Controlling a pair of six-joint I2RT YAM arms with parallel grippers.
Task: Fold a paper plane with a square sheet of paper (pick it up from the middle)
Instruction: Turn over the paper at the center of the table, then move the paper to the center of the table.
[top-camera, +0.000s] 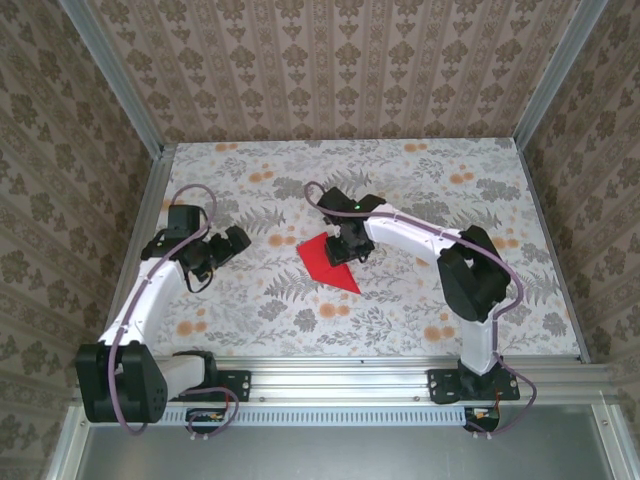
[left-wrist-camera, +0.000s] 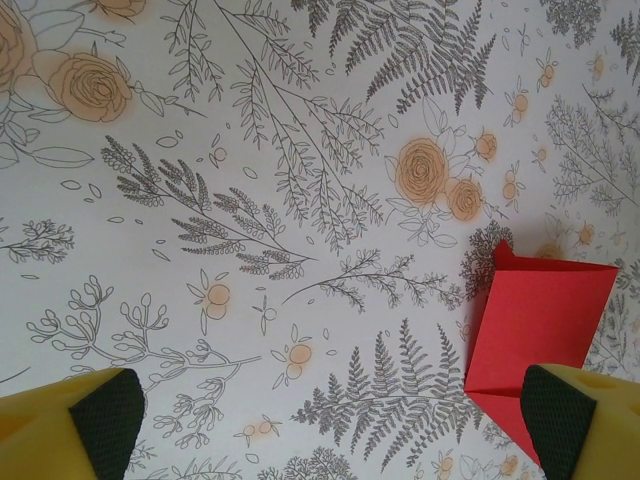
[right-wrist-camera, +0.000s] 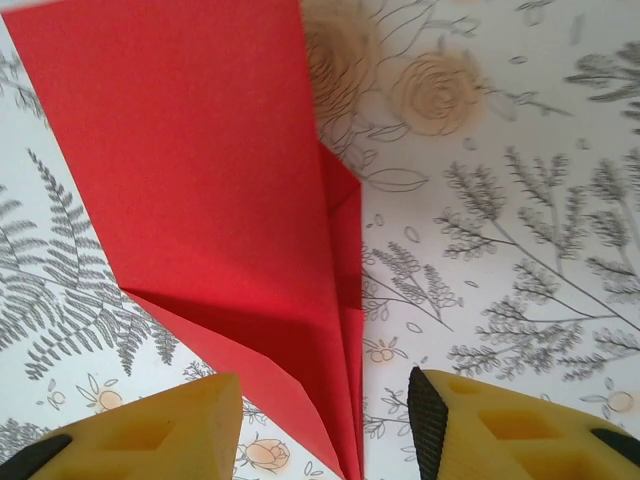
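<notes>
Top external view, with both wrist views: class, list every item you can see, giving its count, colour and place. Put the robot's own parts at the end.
folded paper: one, bright red, middle of the table, its point toward the near right.
table: one, white with grey ferns and orange flowers, beneath everything.
walls: three, beige patterned, around the table.
metal rail: one, silver, along the near edge.
left arm: one, white and black, left side.
right arm: one, white and black, right side.
left end effector: one, yellow with dark pads, open, left of the paper.
right end effector: one, same colours, open, over the paper.
</notes>
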